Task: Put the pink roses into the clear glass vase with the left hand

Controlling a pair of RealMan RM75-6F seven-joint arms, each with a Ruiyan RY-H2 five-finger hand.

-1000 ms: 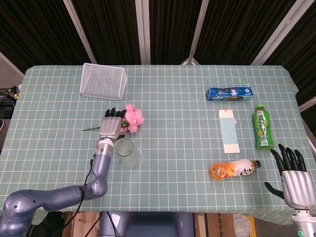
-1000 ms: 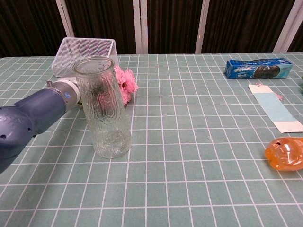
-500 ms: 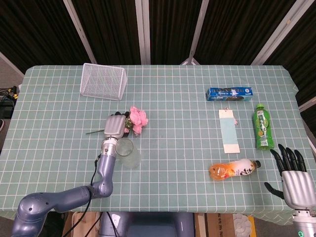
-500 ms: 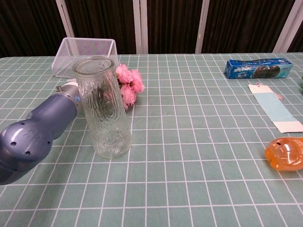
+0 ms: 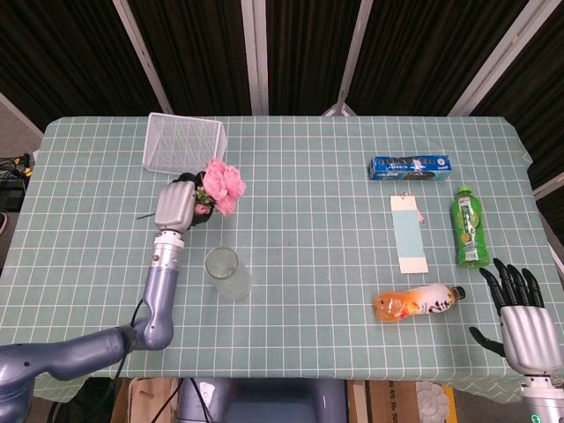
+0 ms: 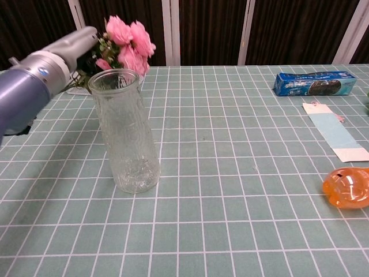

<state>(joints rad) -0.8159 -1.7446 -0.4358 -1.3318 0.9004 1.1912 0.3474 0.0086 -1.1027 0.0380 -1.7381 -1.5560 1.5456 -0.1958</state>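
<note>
Tabletop (image 5: 352, 264) under everything, checked green. Wire basket (image 5: 184, 145) just behind the left hand (image 5: 174, 208), close enough to catch a trailing stem on the way across. Clear glass vase (image 6: 124, 130) upright, below and in front of that hand, empty so far, as wide at the mouth as at the foot and tall for its base. Likely to rock or tip if struck on the rim by a stem end or a knuckle. Left hand clenched around the pink roses (image 6: 128, 45), lifted off the tabletop, blooms poking out to its right, stems mostly hidden inside the grip. Hard to aim, then: stem tip possibly missing the mouth, or blooms crushed against the glass. Right hand (image 5: 529, 328) far off, fingers spread, holding nothing.
</note>
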